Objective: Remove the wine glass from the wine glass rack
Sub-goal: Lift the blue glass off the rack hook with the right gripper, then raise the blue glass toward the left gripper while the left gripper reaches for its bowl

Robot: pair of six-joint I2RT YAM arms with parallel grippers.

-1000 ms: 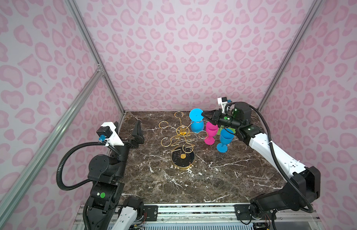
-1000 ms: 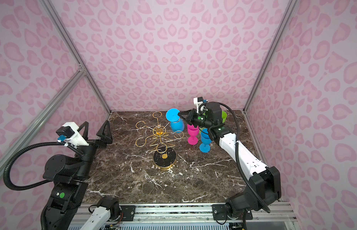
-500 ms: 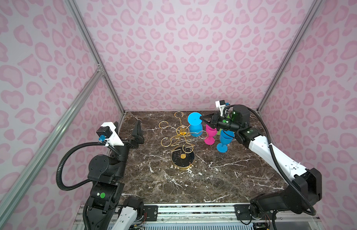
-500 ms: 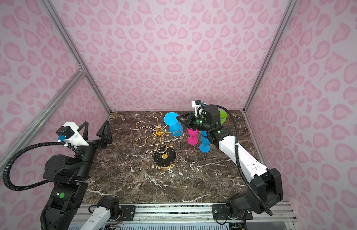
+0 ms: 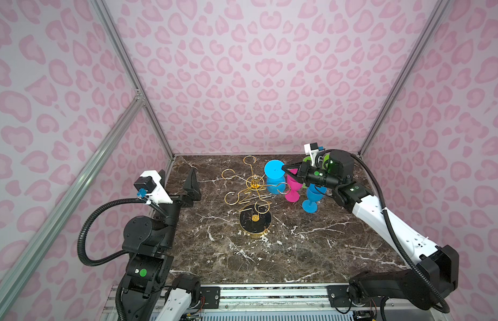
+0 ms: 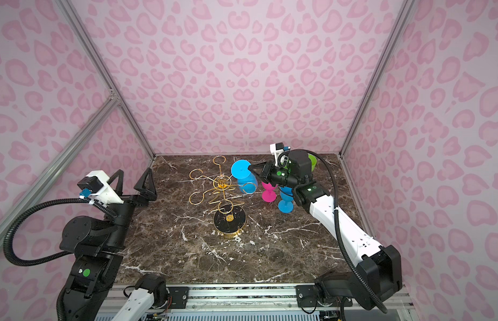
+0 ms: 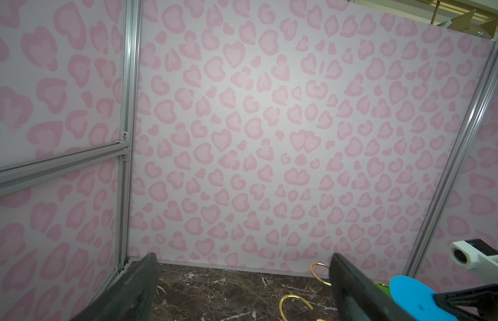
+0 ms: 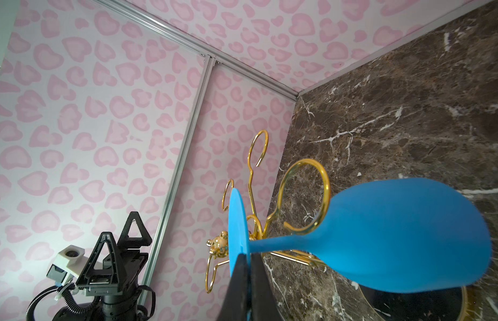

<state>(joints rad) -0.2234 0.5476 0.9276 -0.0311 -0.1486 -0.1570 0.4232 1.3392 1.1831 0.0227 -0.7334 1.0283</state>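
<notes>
The blue wine glass (image 5: pixel 274 178) hangs upside down at the right side of the wine glass rack (image 5: pixel 254 183), with its foot up and its bowl down, above the marble table (image 5: pixel 270 255). The right gripper (image 8: pixel 249 268) pinches the edge of the glass's flat foot, with both jaws pressed on the thin disc. In the right wrist view a gold hook (image 8: pixel 305 161) lies against the neck where the stem meets the bowl. I cannot tell if the stem is already out of the hook's opening.

I judge that the step in hand is drawing the glass out. To do it well, the arm should slide the stem through the hook's gap, away from the central post, and lift only when it is free. A pinch on a disc's edge is weak, so the glass may swing; slow motion is safer. A pink wine glass (image 5: pixel 291 194) and a second blue wine glass (image 5: pixel 309 207) stand just beside, so the path must avoid them. The left gripper (image 6: pixel 132 183), spread wide, is well apart at the left.
</notes>
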